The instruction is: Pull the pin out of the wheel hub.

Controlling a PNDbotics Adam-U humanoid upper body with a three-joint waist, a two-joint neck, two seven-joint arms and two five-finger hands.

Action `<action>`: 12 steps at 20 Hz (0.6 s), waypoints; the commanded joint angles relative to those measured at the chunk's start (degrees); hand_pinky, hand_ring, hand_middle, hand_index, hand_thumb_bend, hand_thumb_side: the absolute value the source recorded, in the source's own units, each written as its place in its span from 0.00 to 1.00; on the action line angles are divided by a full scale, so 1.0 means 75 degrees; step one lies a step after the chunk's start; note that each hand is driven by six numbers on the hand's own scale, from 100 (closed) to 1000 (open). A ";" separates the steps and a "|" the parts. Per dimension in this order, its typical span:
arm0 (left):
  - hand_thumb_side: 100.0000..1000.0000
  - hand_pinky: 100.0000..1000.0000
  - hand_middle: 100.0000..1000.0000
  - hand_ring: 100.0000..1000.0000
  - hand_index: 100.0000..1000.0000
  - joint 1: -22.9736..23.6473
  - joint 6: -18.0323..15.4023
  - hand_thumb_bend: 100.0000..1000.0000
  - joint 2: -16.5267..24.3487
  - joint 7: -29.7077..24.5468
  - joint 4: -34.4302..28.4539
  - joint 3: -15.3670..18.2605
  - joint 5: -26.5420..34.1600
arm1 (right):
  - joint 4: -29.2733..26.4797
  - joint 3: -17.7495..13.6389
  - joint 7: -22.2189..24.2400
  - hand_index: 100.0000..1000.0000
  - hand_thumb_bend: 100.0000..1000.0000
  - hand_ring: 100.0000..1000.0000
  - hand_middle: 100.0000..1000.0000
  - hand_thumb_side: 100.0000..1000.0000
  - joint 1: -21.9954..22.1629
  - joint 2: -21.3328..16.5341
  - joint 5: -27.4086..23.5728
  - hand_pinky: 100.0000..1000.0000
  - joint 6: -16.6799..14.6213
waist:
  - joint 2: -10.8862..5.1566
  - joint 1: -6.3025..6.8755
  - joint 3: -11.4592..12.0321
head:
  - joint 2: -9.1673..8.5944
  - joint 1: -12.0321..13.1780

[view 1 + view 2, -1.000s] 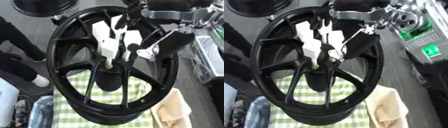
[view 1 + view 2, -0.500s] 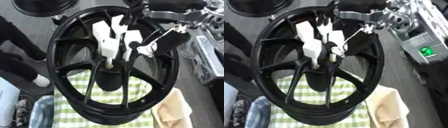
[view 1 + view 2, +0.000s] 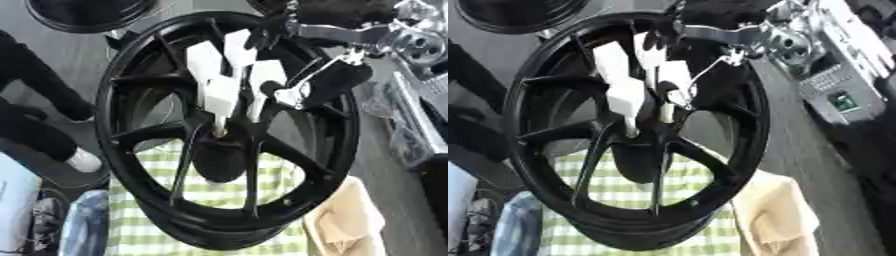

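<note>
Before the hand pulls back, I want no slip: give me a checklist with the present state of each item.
1. Right hand is at the hub of the black wheel: ok, its black fingers reach in towards the centre.
2. Pin is gripped: cannot tell, the fingertips hide it.
3. Pin is already out: no.
4. Wheel rests on the green checked cloth: ok.
5. Pull path is free: ok, nothing lies above the spokes except the arm and the white blocks on their pegs.
6. Left hand is out of the way: ok, it shows in neither view.
</note>
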 commanded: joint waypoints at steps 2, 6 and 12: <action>0.79 0.71 0.74 0.66 0.75 -0.0078 -0.0016 0.18 0.0137 -0.0021 -0.0098 0.0030 0.0013 | 0.0084 -0.0036 0.0007 0.82 0.10 0.76 0.70 0.41 -0.0093 -0.0072 0.0042 0.75 -0.0075 | -0.0097 0.0046 0.0021 | 0.0045 -0.0012; 0.79 0.71 0.74 0.66 0.75 -0.0082 -0.0015 0.18 0.0132 -0.0027 -0.0098 0.0025 0.0014 | 0.0221 -0.0015 0.0017 0.81 0.11 0.76 0.70 0.41 -0.0109 -0.0035 0.0095 0.74 -0.0096 | -0.0091 0.0049 0.0040 | 0.0045 -0.0018; 0.79 0.71 0.74 0.66 0.75 -0.0094 -0.0013 0.18 0.0126 -0.0030 -0.0101 0.0022 0.0014 | 0.0511 0.0032 -0.0011 0.81 0.11 0.76 0.70 0.43 -0.0099 0.0019 0.0252 0.74 -0.0141 | -0.0075 0.0061 0.0054 | 0.0045 -0.0020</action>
